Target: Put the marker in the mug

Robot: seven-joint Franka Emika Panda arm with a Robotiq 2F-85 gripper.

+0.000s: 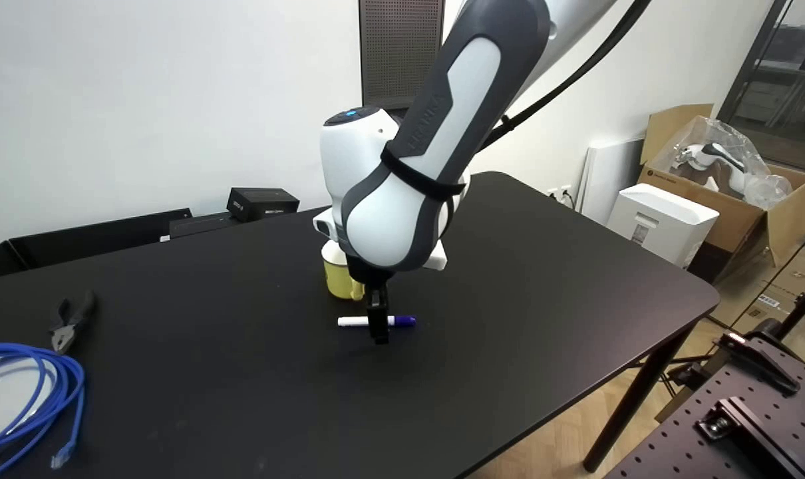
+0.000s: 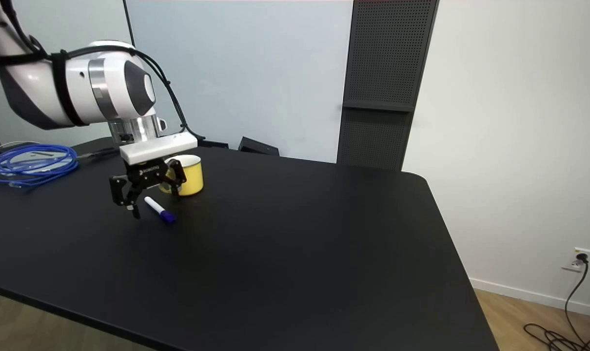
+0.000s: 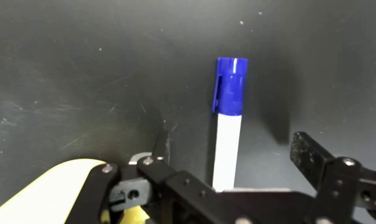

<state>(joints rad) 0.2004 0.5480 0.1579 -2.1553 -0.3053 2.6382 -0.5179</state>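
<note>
Marker: lying on table under my pincer, below the finger gap | pincer: spread apart, I see | yellow mug: upright, just beside pincer

Both exterior views overlook the table; wrist view, nearer.

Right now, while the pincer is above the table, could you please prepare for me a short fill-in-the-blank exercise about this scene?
1) The outside of the mug is ____ in colour.
2) In the wrist view, the marker appears ____ the two fingers of the pincer.
3) These fingers stand apart, so the pincer is ____.
4) In an exterior view, the pliers lie near a coiled cable whose colour is ____.
Missing words: yellow; between; open; blue.
</note>
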